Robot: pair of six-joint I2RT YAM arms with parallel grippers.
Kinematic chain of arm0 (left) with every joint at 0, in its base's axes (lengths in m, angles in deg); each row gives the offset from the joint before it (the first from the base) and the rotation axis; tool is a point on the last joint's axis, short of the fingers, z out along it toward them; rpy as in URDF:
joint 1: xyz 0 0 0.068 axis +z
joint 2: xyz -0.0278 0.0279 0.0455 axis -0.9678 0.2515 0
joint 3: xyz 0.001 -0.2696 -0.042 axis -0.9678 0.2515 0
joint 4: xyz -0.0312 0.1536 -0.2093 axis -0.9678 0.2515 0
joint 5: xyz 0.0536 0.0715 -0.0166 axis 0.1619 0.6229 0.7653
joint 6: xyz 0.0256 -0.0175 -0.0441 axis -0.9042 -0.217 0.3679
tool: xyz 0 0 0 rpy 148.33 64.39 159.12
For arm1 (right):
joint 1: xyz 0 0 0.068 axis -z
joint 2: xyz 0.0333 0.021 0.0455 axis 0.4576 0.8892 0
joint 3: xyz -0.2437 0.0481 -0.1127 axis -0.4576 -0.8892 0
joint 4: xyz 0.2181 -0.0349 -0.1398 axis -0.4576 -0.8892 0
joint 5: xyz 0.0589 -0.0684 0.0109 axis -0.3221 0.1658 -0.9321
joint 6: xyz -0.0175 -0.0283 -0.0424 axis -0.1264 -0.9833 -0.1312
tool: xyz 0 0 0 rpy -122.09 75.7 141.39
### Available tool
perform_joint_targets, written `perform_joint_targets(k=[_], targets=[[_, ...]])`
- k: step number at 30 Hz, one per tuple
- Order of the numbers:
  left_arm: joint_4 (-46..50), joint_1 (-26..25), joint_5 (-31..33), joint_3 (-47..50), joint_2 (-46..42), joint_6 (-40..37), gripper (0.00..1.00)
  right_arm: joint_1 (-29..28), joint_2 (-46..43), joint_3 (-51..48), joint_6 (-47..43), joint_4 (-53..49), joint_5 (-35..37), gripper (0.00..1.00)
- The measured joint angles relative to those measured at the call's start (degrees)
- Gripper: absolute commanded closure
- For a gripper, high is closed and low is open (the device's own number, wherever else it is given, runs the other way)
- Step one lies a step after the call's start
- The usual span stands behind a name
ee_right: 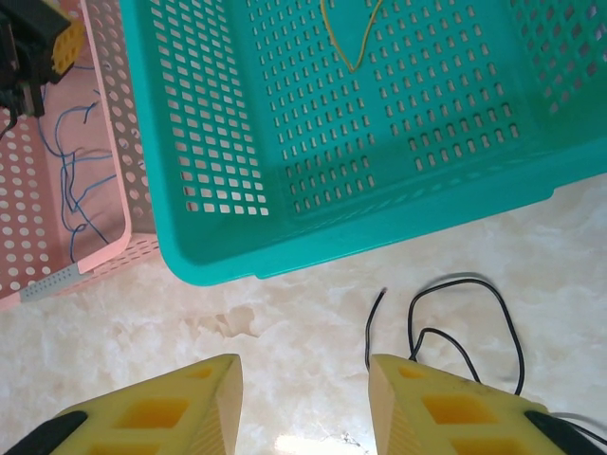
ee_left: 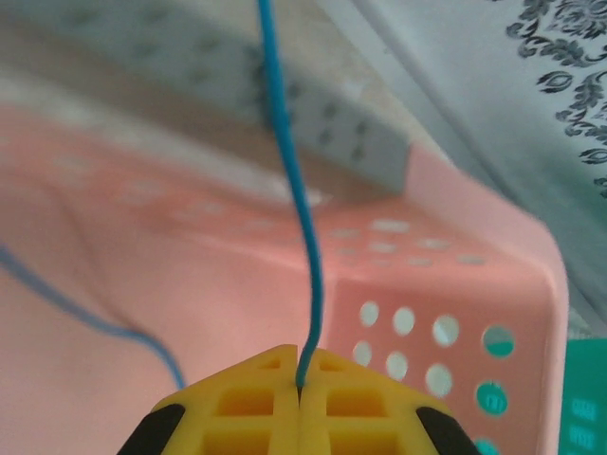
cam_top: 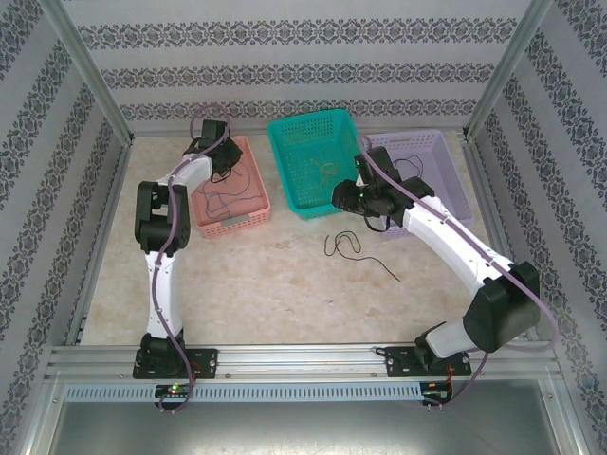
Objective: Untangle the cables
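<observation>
My left gripper (ee_left: 302,377) hangs over the far end of the pink basket (ee_left: 455,246), its yellow fingers shut on a thin blue cable (ee_left: 305,227) that runs up out of the jaws. More blue cable (ee_right: 74,180) lies coiled on the pink basket's floor. A black cable (ee_right: 465,327) lies in loops on the table, just past my right gripper's right finger. My right gripper (ee_right: 303,365) stands open above bare table at the front edge of the green basket (ee_right: 332,246), with nothing between its fingers. A yellowish cable (ee_right: 351,38) rests inside the green basket.
Three baskets line the back of the table: pink (cam_top: 248,220), green (cam_top: 285,161) and purple (cam_top: 446,171). My right arm reaches across the purple one's front. Patterned walls and metal posts close in the sides. Open tabletop (cam_top: 266,275) lies in front of the baskets.
</observation>
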Motion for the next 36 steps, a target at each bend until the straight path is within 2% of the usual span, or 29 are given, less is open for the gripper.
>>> perform_joint_targets(k=[5,10,19,20,22,25,30,36], targets=[[-2.82,-1.49,3.06,9.44,-8.76,3.69,1.00,0.00,-0.17,-0.37,-0.02,0.02,-0.31,0.60],[-3.39,-4.48,6.82,15.17,-16.13,11.39,1.00,0.00,-0.39,-1.20,0.00,0.37,-0.85,0.60],[-0.66,-7.85,11.91,20.04,-18.29,23.80,1.00,0.00,-1.92,-4.11,0.00,0.46,-1.31,0.60],[-0.33,-7.87,12.26,20.06,-18.29,24.57,0.92,0.00,-2.23,-4.44,0.00,0.42,-1.42,0.59],[-0.20,-7.52,12.48,20.04,-18.27,25.51,0.62,0.00,-2.97,-5.07,-0.02,0.42,-1.46,0.58],[1.55,-6.51,12.39,19.08,-17.90,25.90,0.41,0.00,-3.96,-5.77,0.00,0.39,-1.46,0.58],[6.08,-5.42,11.85,13.92,-17.57,24.50,0.35,0.76,-5.35,-8.09,0.28,-0.04,-1.46,0.58],[10.36,-6.93,11.32,13.25,-22.71,23.23,0.34,2.29,-7.37,-14.25,3.39,-0.92,-0.76,0.58]])
